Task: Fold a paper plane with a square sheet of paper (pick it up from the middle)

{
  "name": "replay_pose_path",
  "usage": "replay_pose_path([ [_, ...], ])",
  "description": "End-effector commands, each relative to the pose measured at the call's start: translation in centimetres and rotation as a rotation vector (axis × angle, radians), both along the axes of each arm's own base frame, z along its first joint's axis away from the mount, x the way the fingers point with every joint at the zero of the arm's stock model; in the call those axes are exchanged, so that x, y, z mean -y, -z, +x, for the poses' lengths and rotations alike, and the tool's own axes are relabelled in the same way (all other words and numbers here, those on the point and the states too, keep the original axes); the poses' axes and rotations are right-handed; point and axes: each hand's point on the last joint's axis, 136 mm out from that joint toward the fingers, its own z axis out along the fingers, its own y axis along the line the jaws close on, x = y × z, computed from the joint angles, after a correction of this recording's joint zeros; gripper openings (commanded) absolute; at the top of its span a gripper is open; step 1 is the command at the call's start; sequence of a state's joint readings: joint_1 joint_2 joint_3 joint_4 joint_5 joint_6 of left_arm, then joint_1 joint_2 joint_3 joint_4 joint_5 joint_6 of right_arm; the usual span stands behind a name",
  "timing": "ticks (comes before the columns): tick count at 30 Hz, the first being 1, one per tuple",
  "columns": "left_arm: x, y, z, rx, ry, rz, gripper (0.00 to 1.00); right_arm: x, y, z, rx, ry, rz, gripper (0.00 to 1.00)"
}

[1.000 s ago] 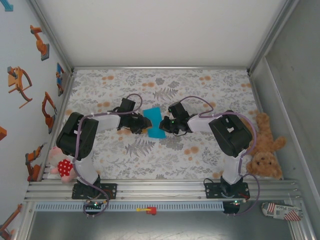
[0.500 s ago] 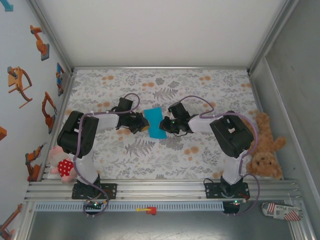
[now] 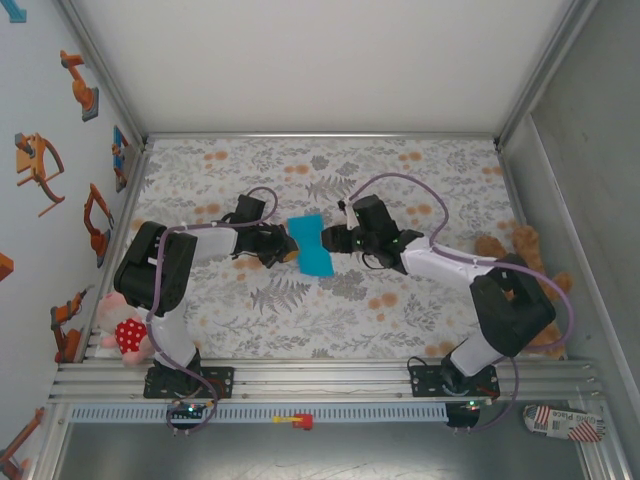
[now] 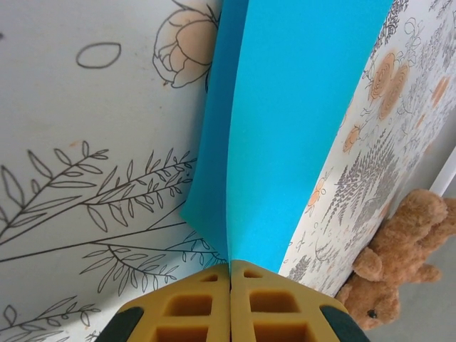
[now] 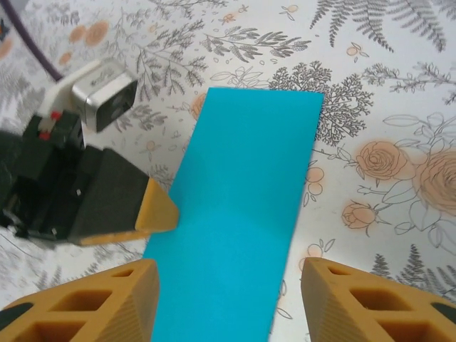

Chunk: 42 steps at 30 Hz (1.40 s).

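**Blue paper pinched at mid-table**

A floral patterned tablecloth (image 3: 400, 320) covers the table out to the metal-framed walls, with bare cloth on the far and near sides. At the middle sits the thin bright turquoise-blue sheet of paper (image 3: 313, 245), folded to a long rectangle. The left gripper (image 4: 230, 274) is clamped tight on its left edge. The right gripper (image 5: 228, 285) stands with jaws apart, one finger on either side of the strip, holding nothing. A brown teddy bear (image 4: 399, 249) lies by the right wall, and a pink plush toy (image 3: 118, 325) by the left arm's base.
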State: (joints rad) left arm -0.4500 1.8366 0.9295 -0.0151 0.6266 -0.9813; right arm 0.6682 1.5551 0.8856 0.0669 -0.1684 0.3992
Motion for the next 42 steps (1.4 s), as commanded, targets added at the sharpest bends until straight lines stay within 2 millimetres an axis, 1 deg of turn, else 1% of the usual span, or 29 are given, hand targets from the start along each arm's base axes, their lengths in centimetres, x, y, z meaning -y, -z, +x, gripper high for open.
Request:
replay_pose_path([
  [1,0.3,-2.0,0.4,0.001,-0.015,-0.041,0.08,-0.9,0.2,-1.4,0.169,-0.160,-0.117,0.57],
  [4,0.3,-2.1,0.4,-0.004,-0.014,-0.042,0.08,-2.3,0.9,-2.8,0.209,-0.270,-0.171,0.60],
  [6,0.4,-2.3,0.4,-0.003,-0.012,-0.045,0.08,-3.3,1.6,-3.8,0.250,-0.346,-0.223,0.61],
  [8,0.4,-2.3,0.4,-0.005,-0.012,-0.050,0.08,-4.7,2.3,-5.3,0.312,-0.441,-0.269,0.61],
  [10,0.5,-2.5,0.4,-0.003,-0.010,-0.055,0.08,-5.6,2.9,-6.1,0.338,-0.492,-0.298,0.61],
  [14,0.5,-2.5,0.4,-0.008,-0.010,-0.054,0.08,-6.4,4.4,-6.3,0.349,-0.519,-0.345,0.61],
  [17,0.6,-2.5,0.4,-0.010,-0.007,-0.053,0.08,-6.3,5.4,-5.8,0.363,-0.508,-0.387,0.61],
  [20,0.5,-2.4,0.4,-0.014,-0.006,-0.051,0.08,-5.9,6.0,-5.3,0.390,-0.489,-0.412,0.58],
  [24,0.6,-2.4,0.4,-0.014,-0.005,-0.051,0.08,-5.7,5.9,-4.8,0.421,-0.473,-0.427,0.52],
  [28,0.5,-2.3,0.3,-0.019,-0.003,-0.050,0.08,-5.5,5.2,-4.5,0.451,-0.448,-0.426,0.37],
  [31,0.6,-2.1,0.1,-0.023,0.002,-0.045,0.09,-5.6,4.7,-4.7,0.457,-0.456,-0.413,0.29],
  [34,0.6,-2.0,0.0,-0.024,0.003,-0.043,0.09,-5.7,5.0,-5.0,0.441,-0.481,-0.411,0.24],
  [37,0.7,-2.1,0.0,-0.021,0.005,-0.046,0.09,-5.9,5.4,-5.3,0.425,-0.501,-0.409,0.23],
  [42,0.5,-2.2,-0.2,-0.023,0.006,-0.041,0.11,-6.2,5.3,-5.6,0.418,-0.525,-0.396,0.14],
])
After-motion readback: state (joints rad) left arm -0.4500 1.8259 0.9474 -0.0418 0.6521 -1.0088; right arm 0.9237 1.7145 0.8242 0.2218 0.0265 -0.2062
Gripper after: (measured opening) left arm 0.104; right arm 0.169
